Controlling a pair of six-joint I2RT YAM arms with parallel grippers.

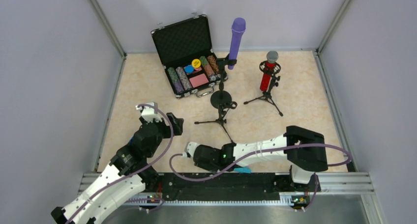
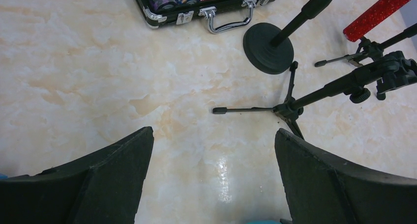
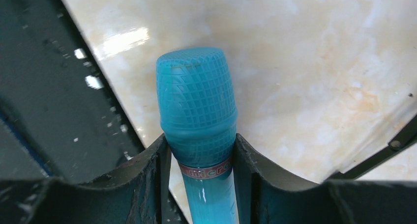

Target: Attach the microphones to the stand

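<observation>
Top external: the purple microphone (image 1: 236, 37) stands upright in a round-based holder and the red microphone (image 1: 267, 74) sits in its small tripod. Nearer the arms, the low tripod stand (image 1: 220, 117) is empty. The light blue microphone (image 1: 242, 170) is only a sliver, peeking out under the right arm at the near edge of the table (image 1: 305, 96). The open case (image 1: 183, 40) sits at the back.

Left wrist: the left gripper (image 2: 214, 131) gapes wide with nothing in it, above bare table. The empty stand's clip is ahead on its right.

Right wrist: here's the action! The right gripper (image 3: 199, 145) has a finger pressed on each side of the blue microphone, right at the neck under the head. The head is a moulded grid dome, with a printed band just below it and a glossy blue handle running down between the fingers.

It looks like light, rigid plastic that won't give. That shiny handle could slip, so the shoulder under the head is a sensible hold. The tail may swing when it's lifted.
</observation>
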